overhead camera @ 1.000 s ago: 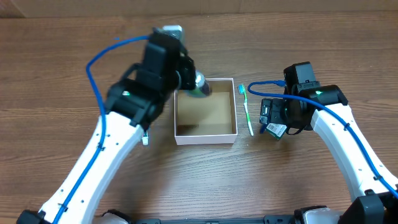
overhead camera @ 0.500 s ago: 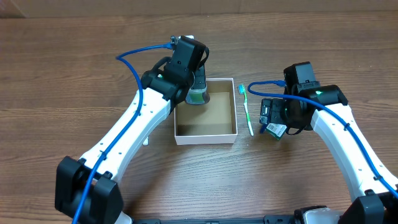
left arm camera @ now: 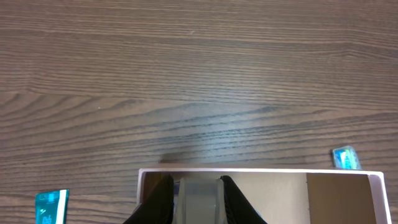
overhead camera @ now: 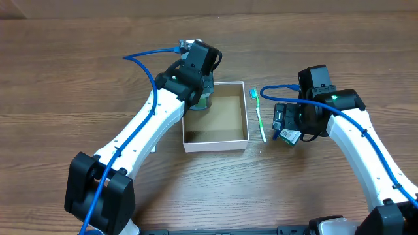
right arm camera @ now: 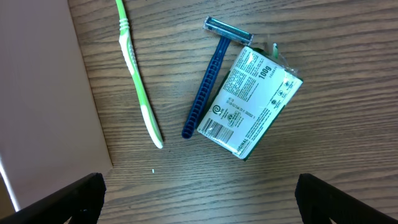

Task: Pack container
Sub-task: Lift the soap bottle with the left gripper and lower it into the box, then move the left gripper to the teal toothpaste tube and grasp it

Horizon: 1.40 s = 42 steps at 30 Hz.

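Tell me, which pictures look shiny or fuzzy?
Overhead view: even light, everything sharp, the container too. Left wrist view: a pale shine on the table, and the bottle in the left hand looks fuzzy. Right wrist view: crisp, print on the white packet is readable.

Overhead: your left arm (overhead camera: 150,124) hides all but a green sliver of the bottle (overhead camera: 202,102). Left wrist: the bottom edge crops the container (left arm camera: 261,171) and the left gripper (left arm camera: 194,202), clamped on the bottle's blurred top.
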Motion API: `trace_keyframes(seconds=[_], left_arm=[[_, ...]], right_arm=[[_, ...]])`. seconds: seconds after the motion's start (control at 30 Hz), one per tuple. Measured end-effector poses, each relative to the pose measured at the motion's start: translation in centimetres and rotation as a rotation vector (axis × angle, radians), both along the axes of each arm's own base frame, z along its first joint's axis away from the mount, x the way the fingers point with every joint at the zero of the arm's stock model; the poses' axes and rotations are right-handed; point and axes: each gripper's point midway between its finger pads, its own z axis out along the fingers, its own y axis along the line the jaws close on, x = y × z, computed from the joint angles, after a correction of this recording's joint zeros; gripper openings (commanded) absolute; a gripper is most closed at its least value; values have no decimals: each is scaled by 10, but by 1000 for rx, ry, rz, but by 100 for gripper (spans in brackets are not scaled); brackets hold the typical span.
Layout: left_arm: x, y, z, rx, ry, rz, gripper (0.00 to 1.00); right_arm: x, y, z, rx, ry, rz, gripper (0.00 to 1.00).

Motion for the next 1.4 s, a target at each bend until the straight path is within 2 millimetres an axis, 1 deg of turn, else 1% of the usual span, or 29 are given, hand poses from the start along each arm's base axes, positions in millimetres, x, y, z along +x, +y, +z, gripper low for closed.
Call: trace_keyframes(seconds=[0.13, 0.17, 0.2, 0.23, 0.27, 0.3, 0.33, 0.4, 0.53, 0.63, 0.7, 0.73, 0.77, 0.83, 0.87, 0.9, 0.93, 0.97, 1.0, 1.03, 1.07, 1.1, 1.13, 1.2, 1.27, 1.33, 1.37, 1.4], left_arm=[[0, 1, 0, 5, -3, 5, 22], [0, 1, 0, 5, -3, 5, 27], [0, 1, 0, 5, -3, 4, 31], [1, 1, 0, 7, -4, 4, 33], [1, 2, 1, 9, -6, 5, 36], [1, 2, 1, 8, -7, 10, 48], [1, 2, 0, 10, -6, 9, 52], [3, 3, 1, 11, -14, 14, 54], [7, 2, 6, 7, -37, 17, 55], [10, 0, 10, 18, -54, -6, 58], [9, 0, 15, 40, -51, -31, 58], [9, 1, 18, 46, -52, -37, 59], [6, 3, 25, 61, -40, -47, 62], [0, 6, 40, 67, -37, -53, 66], [-5, 9, 54, 76, -35, -57, 68], [-14, 15, 71, 80, -34, -59, 69], [-19, 18, 81, 79, -38, -59, 71], [-28, 25, 96, 83, -36, -56, 72], [-42, 35, 105, 91, -15, -48, 73], [-59, 53, 113, 105, 17, -26, 72], [-68, 63, 115, 112, 40, -9, 72], [-83, 81, 112, 132, 101, 24, 72], [-92, 93, 107, 147, 148, 52, 70], [-99, 111, 94, 160, 208, 105, 64], [-102, 122, 74, 168, 258, 139, 58], [-105, 130, 46, 167, 314, 161, 58], [-105, 132, 35, 158, 334, 168, 61], [-101, 133, 23, 134, 333, 174, 66]], right_arm=[[0, 0, 0, 0, 0, 0, 100], [0, 0, 0, 0, 0, 0, 100], [0, 0, 0, 0, 0, 0, 100], [0, 0, 0, 0, 0, 0, 100], [0, 0, 0, 0, 0, 0, 100], [0, 0, 0, 0, 0, 0, 100], [0, 0, 0, 0, 0, 0, 100], [0, 0, 0, 0, 0, 0, 100], [0, 0, 0, 0, 0, 0, 100], [0, 0, 0, 0, 0, 0, 100], [0, 0, 0, 0, 1, 0, 100], [0, 0, 0, 0, 0, 0, 100], [0, 0, 0, 0, 0, 0, 100], [0, 0, 0, 0, 0, 0, 100], [0, 0, 0, 0, 0, 0, 100], [0, 0, 0, 0, 2, 0, 100], [0, 0, 0, 0, 0, 0, 100], [0, 0, 0, 0, 0, 0, 100], [0, 0, 0, 0, 0, -1, 100], [0, 0, 0, 0, 1, 0, 100], [0, 0, 0, 0, 1, 0, 100], [0, 0, 0, 0, 0, 0, 100], [0, 0, 0, 0, 1, 0, 100], [0, 0, 0, 0, 0, 0, 100], [0, 0, 0, 0, 0, 0, 100], [0, 0, 0, 0, 0, -1, 100], [0, 0, 0, 0, 1, 0, 100], [0, 0, 0, 0, 1, 0, 100]])
